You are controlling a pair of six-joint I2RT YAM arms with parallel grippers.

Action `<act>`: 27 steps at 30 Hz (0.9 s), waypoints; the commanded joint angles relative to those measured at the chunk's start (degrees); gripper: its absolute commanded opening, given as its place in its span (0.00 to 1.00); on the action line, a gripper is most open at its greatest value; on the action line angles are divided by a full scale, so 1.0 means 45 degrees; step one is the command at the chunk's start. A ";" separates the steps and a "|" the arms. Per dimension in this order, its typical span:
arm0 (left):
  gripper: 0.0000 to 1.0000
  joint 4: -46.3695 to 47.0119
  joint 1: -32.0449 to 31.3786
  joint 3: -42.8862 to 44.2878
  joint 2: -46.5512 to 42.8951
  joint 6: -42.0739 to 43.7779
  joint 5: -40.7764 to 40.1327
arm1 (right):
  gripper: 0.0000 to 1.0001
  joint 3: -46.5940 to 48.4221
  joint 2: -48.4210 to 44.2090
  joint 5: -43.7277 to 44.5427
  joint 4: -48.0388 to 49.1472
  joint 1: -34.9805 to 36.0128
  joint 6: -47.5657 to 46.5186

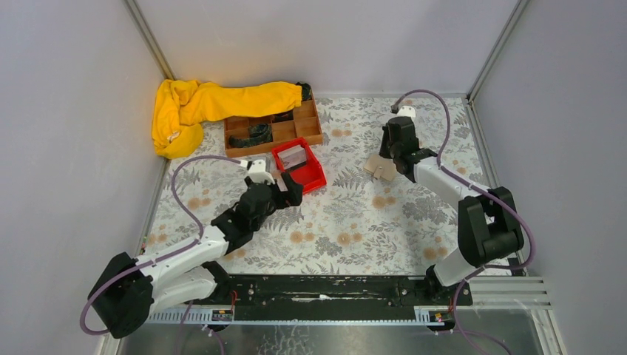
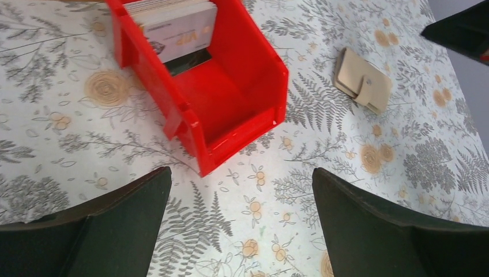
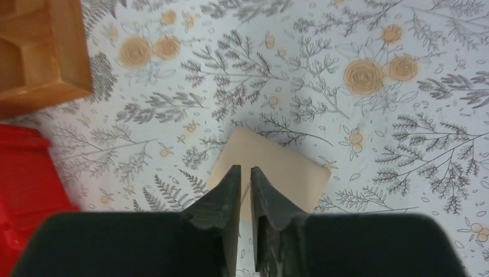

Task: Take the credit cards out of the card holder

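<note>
The card holder (image 1: pixel 377 170) lies on the flowered cloth with its tan side up, right of the red bin (image 1: pixel 314 180). My right gripper (image 1: pixel 393 163) stands over it. In the right wrist view its jaws (image 3: pixel 245 168) are nearly together but empty, well above the card holder (image 3: pixel 288 167), which lies flat below them. Several credit cards (image 2: pixel 179 26) stand stacked at the far end of the red bin (image 2: pixel 242 98). My left gripper (image 2: pixel 242 219) hangs wide open and empty just before the bin's near corner. The card holder (image 2: pixel 363 81) shows at that view's upper right.
A brown wooden compartment tray (image 1: pixel 273 133) sits behind the red bin, with a yellow cloth (image 1: pixel 200 103) draped over its back left. The tray's corner (image 3: pixel 40 52) and the bin's edge (image 3: pixel 23 173) show at the left of the right wrist view. Grey walls enclose the table.
</note>
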 commanded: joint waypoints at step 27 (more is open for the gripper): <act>1.00 0.1129 -0.2000 0.0969 0.0950 0.0313 -0.1744 | 0.60 -0.0031 0.2755 0.0433 -0.0598 0.0285 0.1618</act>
